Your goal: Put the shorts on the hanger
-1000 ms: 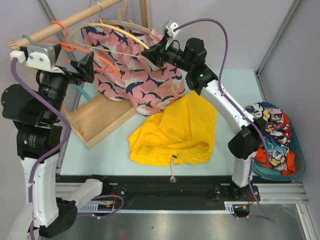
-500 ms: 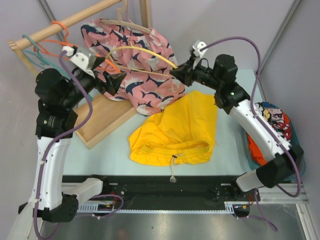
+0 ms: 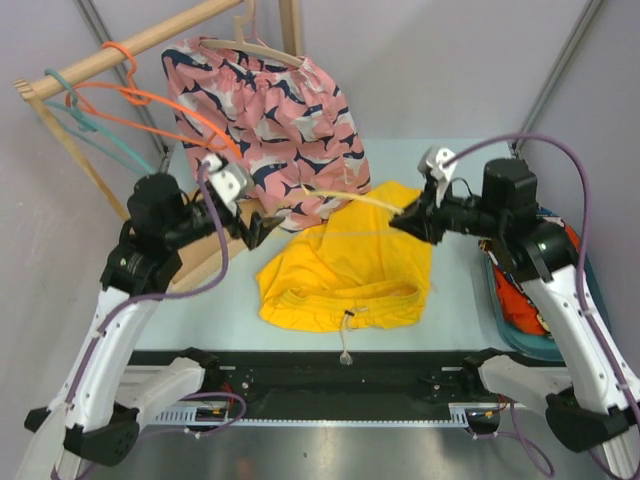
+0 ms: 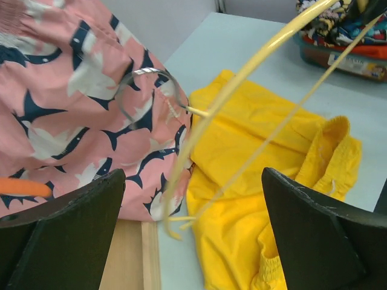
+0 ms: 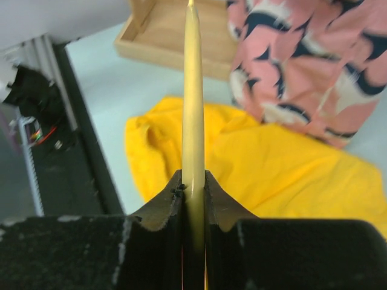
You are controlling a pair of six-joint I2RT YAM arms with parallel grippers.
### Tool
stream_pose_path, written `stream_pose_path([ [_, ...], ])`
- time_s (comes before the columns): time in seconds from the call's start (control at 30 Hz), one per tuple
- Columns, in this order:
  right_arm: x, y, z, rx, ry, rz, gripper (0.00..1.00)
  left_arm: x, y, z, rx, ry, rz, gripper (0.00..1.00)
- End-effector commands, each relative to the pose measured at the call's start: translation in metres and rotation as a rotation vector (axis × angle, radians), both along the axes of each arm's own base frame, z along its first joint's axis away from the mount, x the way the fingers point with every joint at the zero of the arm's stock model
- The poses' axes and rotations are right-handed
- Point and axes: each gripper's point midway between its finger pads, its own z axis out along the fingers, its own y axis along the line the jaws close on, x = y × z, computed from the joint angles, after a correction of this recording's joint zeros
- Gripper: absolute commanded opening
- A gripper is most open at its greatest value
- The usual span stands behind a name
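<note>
The pink whale-print shorts [image 3: 270,110] hang at upper centre, just behind the hanger [image 3: 350,197]. The right gripper [image 3: 408,222] is clamped on the hanger, holding it above the yellow shorts [image 3: 345,270], which lie flat mid-table. The left gripper [image 3: 262,225] stands wide apart near the hanger's hook end, holding nothing. From overhead, its arm hides much of the wooden tray [image 4: 130,260]. A label on the basket [image 4: 338,57] at upper right is too blurred to read.

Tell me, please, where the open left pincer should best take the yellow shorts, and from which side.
Take the elastic waistband of the yellow shorts near its left corner, coming down from above with the left pincer. The shorts lie flat, waistband toward the near side; its gathered ridge probably offers more to pinch than the flat cloth elsewhere. The right pincer is shut on the pale-yellow hanger.
</note>
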Motion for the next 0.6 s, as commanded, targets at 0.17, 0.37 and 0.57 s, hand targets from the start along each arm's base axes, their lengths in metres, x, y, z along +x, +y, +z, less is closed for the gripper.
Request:
stream_pose_path([
  [0.17, -0.104, -0.027, -0.03, -0.044, 0.072, 0.151, 0.0, -0.075, 0.006, -0.079, 0.133, -0.038, -0.224, 1.0],
  [0.37, -0.115, -0.02, -0.022, 0.01, 0.088, 0.214, 0.0, -0.091, -0.004, -0.121, 0.158, 0.038, -0.358, 1.0],
  [0.57, -0.118, -0.016, -0.015, 0.026, 0.061, 0.232, 0.0, -0.105, -0.016, -0.139, 0.142, 0.141, -0.495, 0.9],
])
